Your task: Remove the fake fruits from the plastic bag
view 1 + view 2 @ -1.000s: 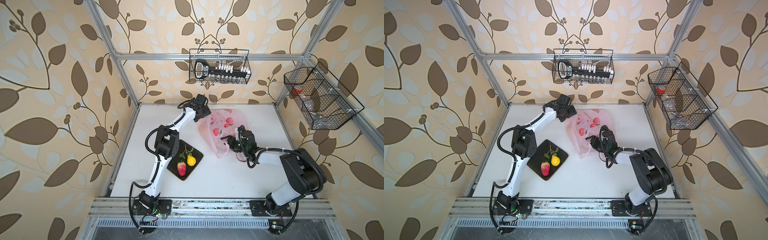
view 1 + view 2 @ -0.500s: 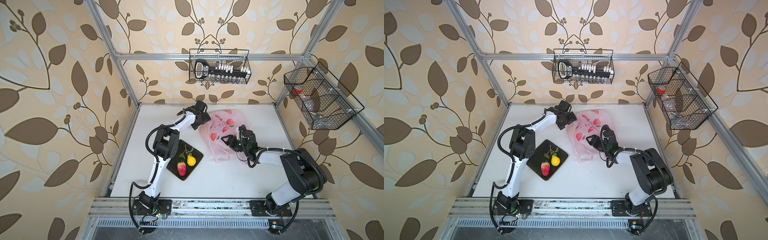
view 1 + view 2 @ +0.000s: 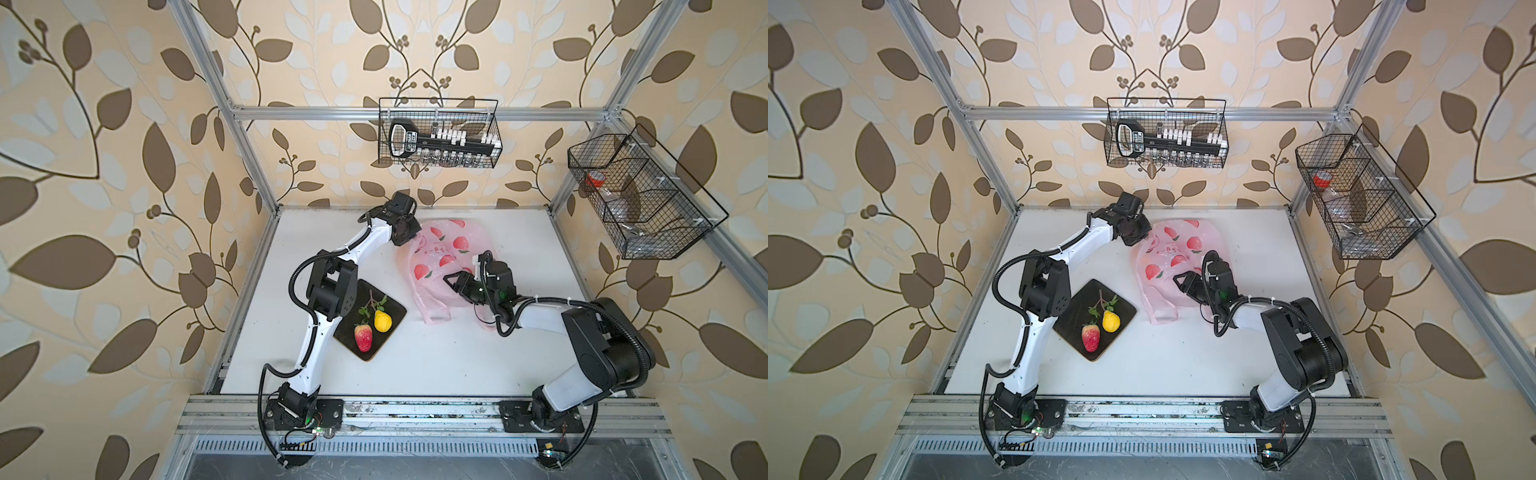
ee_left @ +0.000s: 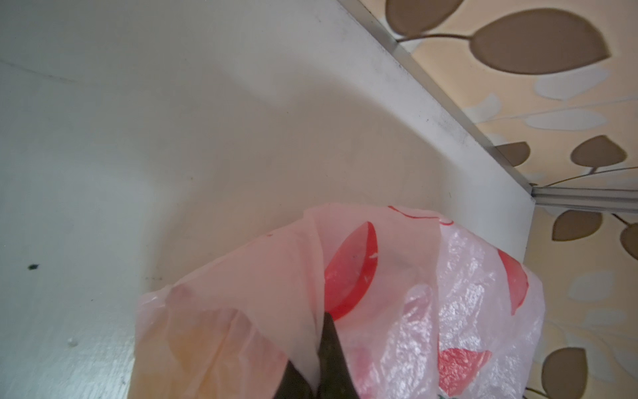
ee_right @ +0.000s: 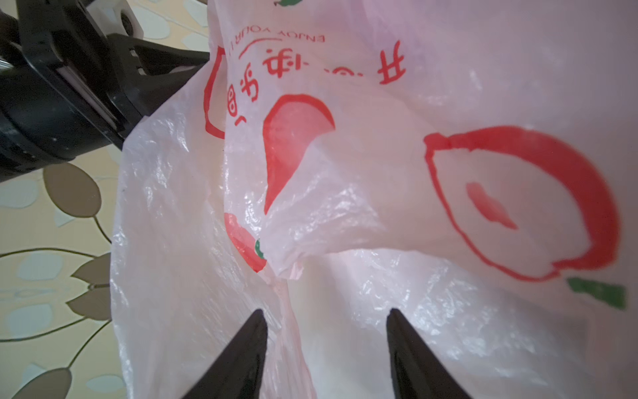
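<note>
The left claw (image 4: 321, 349) is closed tight, its dark fingers pinching a fold of the thin, translucent pink plastic bag (image 3: 440, 253) printed with red peaches and red text. In both top views this grip sits at the bag's far left edge, near the back wall. The right claw (image 5: 325, 311) stands part open with its two black fingers apart. Crinkled bag film lies between and in front of them, but they clamp nothing. In a top view it rests on the bag's right side (image 3: 1183, 280). The bag lies spread on the white worktop (image 3: 457, 353), and what is inside cannot be made out. Just to the left, a glossy red strawberry (image 3: 363, 337) and a yellow lemon (image 3: 382, 321) with a leafy stem lie side by side on a dark square mat (image 3: 392, 311).
</note>
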Available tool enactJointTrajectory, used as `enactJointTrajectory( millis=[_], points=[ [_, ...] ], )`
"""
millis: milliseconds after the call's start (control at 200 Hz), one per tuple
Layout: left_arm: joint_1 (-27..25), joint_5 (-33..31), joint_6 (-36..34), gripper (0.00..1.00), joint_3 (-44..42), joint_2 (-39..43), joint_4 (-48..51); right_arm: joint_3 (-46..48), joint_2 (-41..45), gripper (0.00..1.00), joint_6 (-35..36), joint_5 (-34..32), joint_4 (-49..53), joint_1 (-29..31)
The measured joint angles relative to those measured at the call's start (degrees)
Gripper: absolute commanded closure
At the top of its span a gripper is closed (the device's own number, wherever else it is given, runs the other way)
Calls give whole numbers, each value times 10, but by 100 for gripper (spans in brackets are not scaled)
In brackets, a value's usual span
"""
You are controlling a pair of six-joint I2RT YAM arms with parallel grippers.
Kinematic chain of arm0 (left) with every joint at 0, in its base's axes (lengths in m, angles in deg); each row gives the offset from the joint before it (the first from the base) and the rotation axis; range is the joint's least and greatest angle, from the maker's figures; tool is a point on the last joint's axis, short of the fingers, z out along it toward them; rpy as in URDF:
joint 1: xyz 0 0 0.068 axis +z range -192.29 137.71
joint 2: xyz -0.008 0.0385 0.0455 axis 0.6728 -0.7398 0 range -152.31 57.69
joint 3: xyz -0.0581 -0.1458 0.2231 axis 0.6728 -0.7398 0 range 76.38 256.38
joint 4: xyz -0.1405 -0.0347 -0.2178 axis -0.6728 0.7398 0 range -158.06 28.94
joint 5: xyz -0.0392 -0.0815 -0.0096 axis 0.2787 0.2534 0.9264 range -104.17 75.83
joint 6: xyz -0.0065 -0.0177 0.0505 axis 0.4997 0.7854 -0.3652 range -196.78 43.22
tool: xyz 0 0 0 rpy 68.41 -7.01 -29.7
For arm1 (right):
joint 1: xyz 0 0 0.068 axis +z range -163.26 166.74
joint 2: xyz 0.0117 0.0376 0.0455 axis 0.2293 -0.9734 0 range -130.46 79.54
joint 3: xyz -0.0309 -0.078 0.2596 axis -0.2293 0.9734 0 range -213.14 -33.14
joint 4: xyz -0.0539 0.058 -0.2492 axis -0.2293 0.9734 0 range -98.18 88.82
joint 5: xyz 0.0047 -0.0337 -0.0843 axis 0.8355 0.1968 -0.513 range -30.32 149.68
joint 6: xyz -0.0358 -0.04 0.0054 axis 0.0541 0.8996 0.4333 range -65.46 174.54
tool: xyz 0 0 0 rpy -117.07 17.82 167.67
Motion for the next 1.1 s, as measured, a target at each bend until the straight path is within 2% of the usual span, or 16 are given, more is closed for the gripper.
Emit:
enactJointTrajectory(
  millis=[175,400,520,660,845,1100],
  points=[
    [-33,1,-34,100,-6,25,-3,0,-6,53,8,4,2,-16],
    [-89,0,-68,100,-47,117,-24,-2,1,50,33,0,30,-20],
    [-111,-3,-78,100,-87,171,-40,3,39,44,55,-14,57,-24],
    [-114,-7,-82,100,-123,206,-55,21,108,42,76,-35,84,-27],
    [-105,-21,-82,100,-136,201,-59,55,161,41,96,-62,117,-27],
    [-82,-20,-82,100,-112,134,-55,85,200,33,133,-109,185,-27]
  ],
)
